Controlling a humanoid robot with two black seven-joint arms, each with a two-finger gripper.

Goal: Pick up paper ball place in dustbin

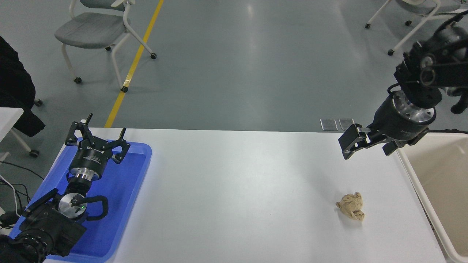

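The paper ball (351,206), a crumpled tan wad, lies on the white table near its right front. My right gripper (369,147) hangs open and empty above the table's far right, well behind and above the ball, close to the dustbin's left rim. The dustbin (414,179) is a cream tub with a thick white rim, cut off by the picture's right edge. My left gripper (99,136) is parked open over the blue tray at the lower left.
A flat blue tray (124,204) lies at the table's left end under the left arm. Beyond the table's far edge are grey chairs (95,29) on a grey floor with a yellow line. Cables hang at the left edge.
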